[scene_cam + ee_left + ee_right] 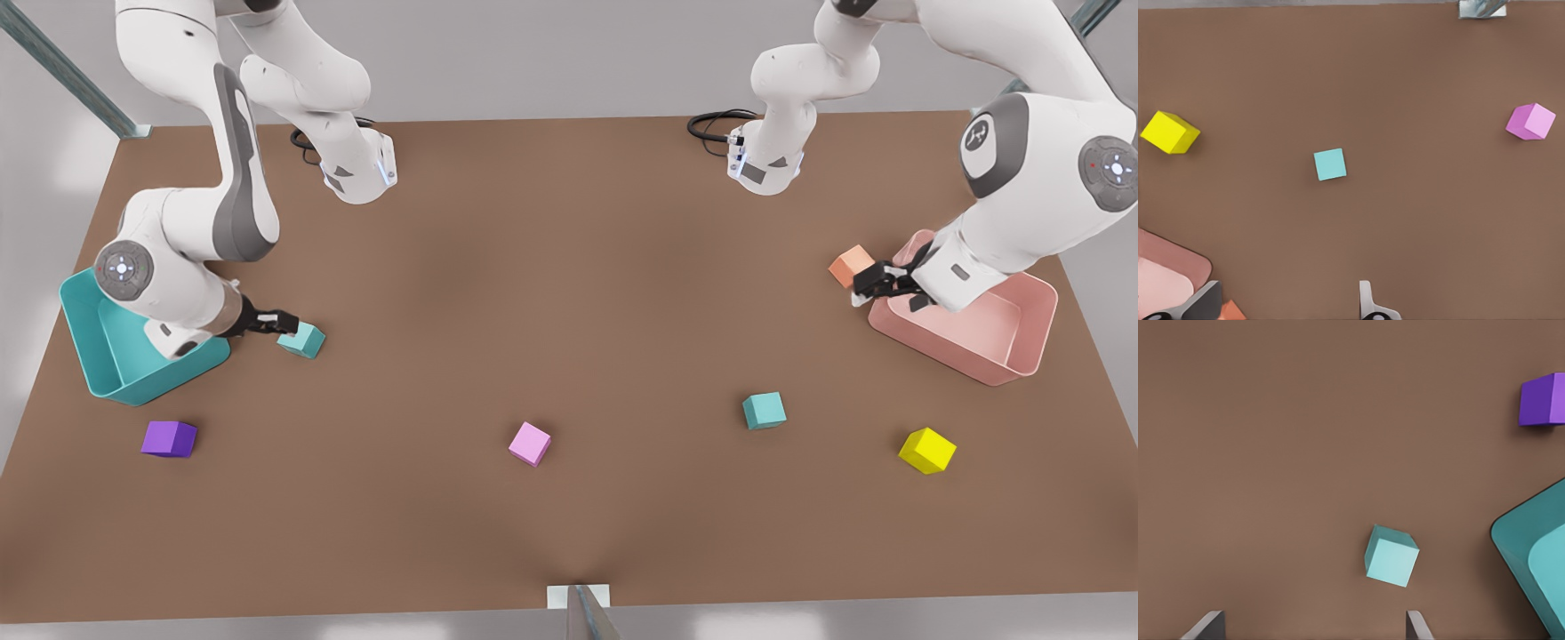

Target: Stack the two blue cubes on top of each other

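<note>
Right gripper (283,322) open, empty, beside teal cube (301,340) near teal bin (93,356); left gripper (876,283) open, empty, at pink bin (1022,347); second teal cube (764,411) toward table's (569,267) near edge

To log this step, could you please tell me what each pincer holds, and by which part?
Nothing is held: the left pincer, by the orange cube, and the right pincer, by a blue cube, are both open.
</note>
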